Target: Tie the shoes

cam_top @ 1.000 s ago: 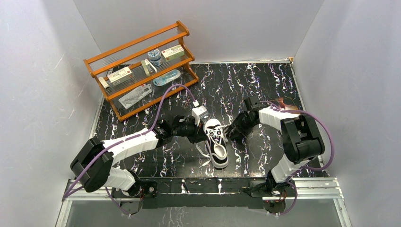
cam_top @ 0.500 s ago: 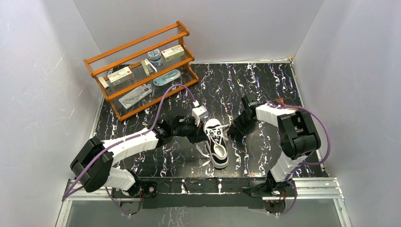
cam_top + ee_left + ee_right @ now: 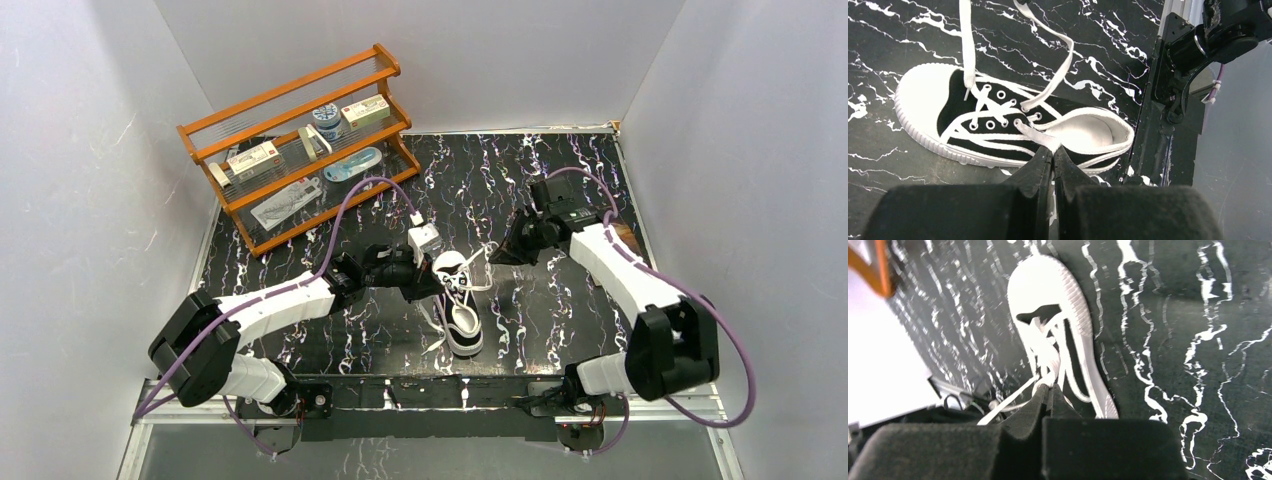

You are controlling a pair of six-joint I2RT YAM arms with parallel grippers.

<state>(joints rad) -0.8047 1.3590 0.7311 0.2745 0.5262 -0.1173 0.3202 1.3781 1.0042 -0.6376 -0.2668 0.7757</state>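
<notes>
Left gripper (image 3: pixel 1053 150): fingers closed tight, pinching a flat white lace (image 3: pixel 1034 134) just beside the shoe's collar; in the top view it (image 3: pixel 434 284) sits against the shoe's left flank.
Left wall (image 3: pixel 90 150): plain pale panel, no markings.
Rack (image 3: pixel 290 95): orange wood, three tiers, standing at an angle in the far-left corner of the table; small boxes, a round tin and flat packets on its shelves.
Purple cable (image 3: pixel 350 205): loops up from the left arm to its white wrist camera.
Tabletop (image 3: pixel 560 170): black slab with white and purplish marble veining, glossy, fills the floor of the enclosure.
Back wall (image 3: pixel 450 60): same pale panel, meets the table along a thin light strip.
Shoe (image 3: pixel 460 305): black canvas low-top, white toe cap and sole, upright near the table's middle, toe toward the back wall, heel toward the arm bases; the left wrist view (image 3: pixel 955 100) shows open eyelets and loose lacing.
Right gripper (image 3: pixel 500 255): fingers pressed together on a lace strand that runs back to the shoe; the wrist view (image 3: pixel 1048 389) shows strands converging at the tips.
Right wall (image 3: pixel 740 150): pale panel, bare.
Near edge: aluminium rail (image 3: pixel 680 395) carrying both bases.
</notes>
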